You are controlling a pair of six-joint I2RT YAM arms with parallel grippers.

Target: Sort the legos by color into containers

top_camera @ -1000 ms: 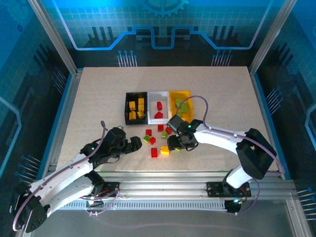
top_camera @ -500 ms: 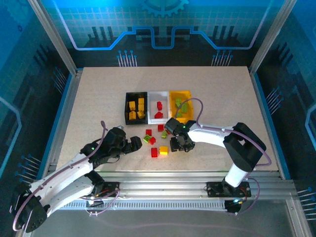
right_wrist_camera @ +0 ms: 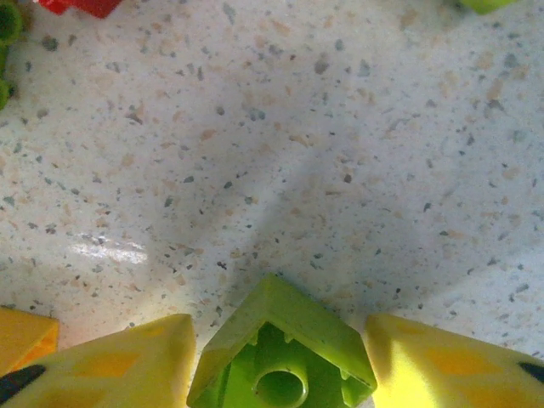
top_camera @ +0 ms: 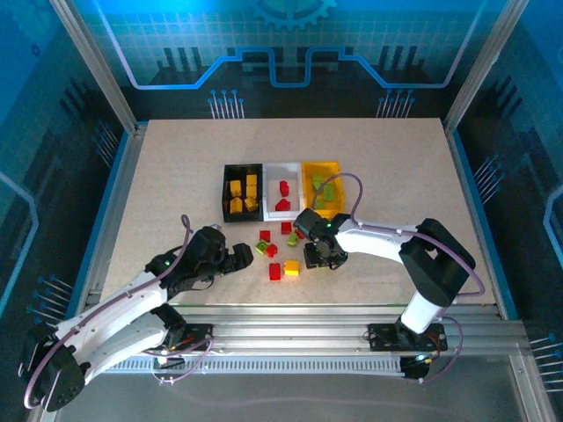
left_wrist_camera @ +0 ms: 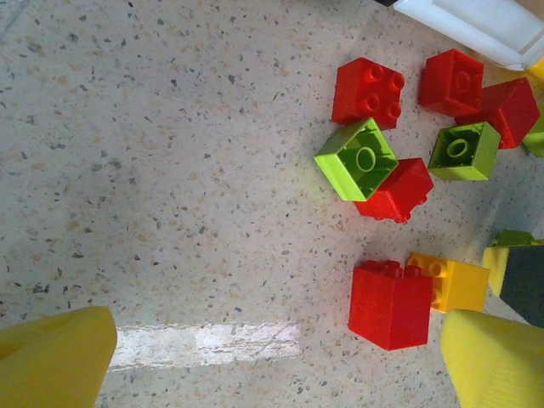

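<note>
In the top view the right claw [top_camera: 318, 257] points down at the speckled beige desk [top_camera: 176, 176], and its wrist hides the fingertips and whatever sits between them. The right wrist view gives more: a light green plastic brick [right_wrist_camera: 280, 361] is pinched between the two yellow fingers [right_wrist_camera: 110, 365], its hollow underside turned towards the camera and its lower edge cut off by the frame. Scraps of other bricks at that view's edges are too cropped to identify.

The left claw [left_wrist_camera: 272, 365] is spread wide with nothing between its yellow pads, only bare desk. A square red brick [left_wrist_camera: 393, 304] touches a small yellow-orange brick [left_wrist_camera: 455, 283] just inside the right-hand pad. Further off lie a green upturned brick [left_wrist_camera: 357, 158] leaning on a red one [left_wrist_camera: 395, 189], and another red four-stud brick [left_wrist_camera: 368, 90]. A dark shape at the right edge is hard to make out.

Beyond this loose cluster stand the black plastic bin [top_camera: 225, 193] with yellow-orange bricks, the white plastic bin [top_camera: 283, 165] with red ones, and the yellow-orange plastic bin [top_camera: 320, 164] with green ones, side by side and touching.
</note>
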